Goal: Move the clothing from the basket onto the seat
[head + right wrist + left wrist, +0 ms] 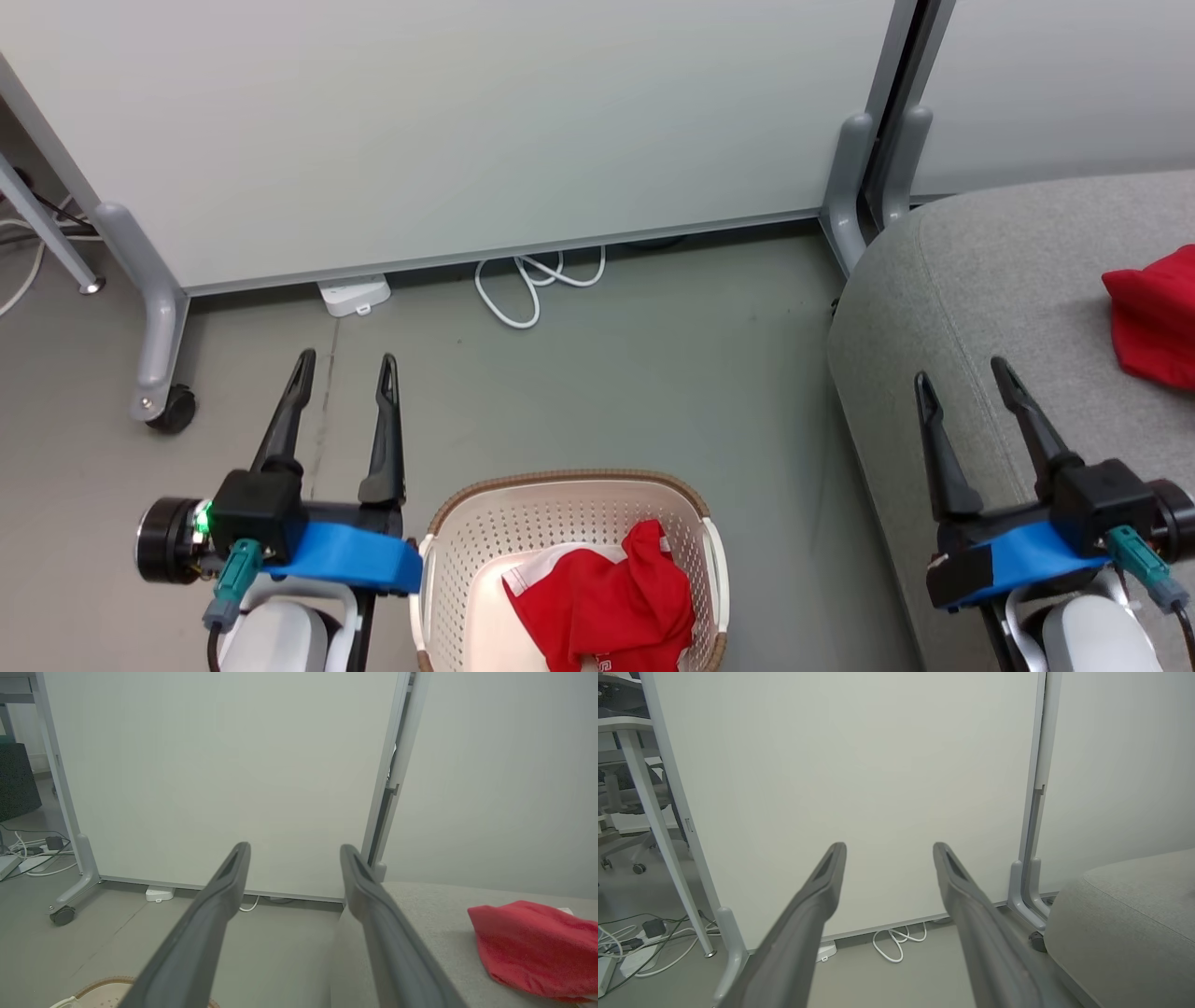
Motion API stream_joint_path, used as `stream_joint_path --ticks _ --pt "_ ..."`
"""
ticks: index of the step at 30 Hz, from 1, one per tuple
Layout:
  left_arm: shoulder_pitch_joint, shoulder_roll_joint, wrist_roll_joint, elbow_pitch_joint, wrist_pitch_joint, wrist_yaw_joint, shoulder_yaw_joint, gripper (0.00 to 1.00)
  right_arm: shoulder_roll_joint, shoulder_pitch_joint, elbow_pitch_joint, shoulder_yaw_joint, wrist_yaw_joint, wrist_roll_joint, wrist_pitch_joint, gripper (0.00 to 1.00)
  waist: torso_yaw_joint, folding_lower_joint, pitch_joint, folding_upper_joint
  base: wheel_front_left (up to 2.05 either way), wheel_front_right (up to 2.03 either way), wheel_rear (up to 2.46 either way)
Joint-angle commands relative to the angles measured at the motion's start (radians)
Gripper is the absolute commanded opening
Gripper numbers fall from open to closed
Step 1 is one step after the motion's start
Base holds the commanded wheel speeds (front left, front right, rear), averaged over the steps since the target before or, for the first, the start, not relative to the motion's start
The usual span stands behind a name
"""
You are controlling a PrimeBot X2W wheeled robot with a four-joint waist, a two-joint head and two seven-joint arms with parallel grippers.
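- Head view shows us the left end effector [347, 357] with its two long dark fingers spread apart and nothing between them, poised above the grey floor [653, 373].
- We see the right end effector [961, 370] spread just as wide and empty, hanging over the rounded edge of the large light-grey fabric sofa seat [934, 299].
- Just to the right of the left end effector's base stands the oval cream perforated plastic basket [560, 478] with a brown woven-look rim. It sits on the floor between the two end effectors.
- Inside that basket we find a crumpled red garment with white trim [607, 597].
- Ahead and to the right of the right end effector, a plain red fabric garment [1158, 317] lies bunched on the seat, well apart from the fingers.
- Beyond the left end effector's fingertips we see a coiled white cable [532, 280] and a small white power block [355, 294] on the floor. Both lie at the foot of a pale wheeled partition panel [467, 121].
- Right wrist view puts the basket's rim below and left of its fingers, and the plain garment on the seat to their right.
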Motion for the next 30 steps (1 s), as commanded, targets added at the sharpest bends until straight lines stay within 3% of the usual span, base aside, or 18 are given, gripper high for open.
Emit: stream_joint_path --ticks 1,12,30 --pt "0.018 -0.006 0.008 -0.006 -0.003 -0.008 0.011 1.00 0.007 0.024 0.005 -0.003 0.000 0.008 -0.004 1.00 0.002 0.0002 -0.014 -0.0001 0.00 0.00 0.00" --pt "0.099 -0.042 0.034 0.000 -0.003 -0.063 0.072 1.00 0.032 0.105 0.017 -0.033 0.000 0.029 -0.004 1.00 0.010 0.0002 -0.047 -0.0001 0.00 0.00 0.00" --pt "0.120 -0.065 0.056 0.023 -0.003 -0.091 0.105 1.00 0.044 0.145 0.025 -0.029 0.000 0.056 -0.004 1.00 0.026 0.0002 -0.056 -0.0001 0.00 0.00 0.00"
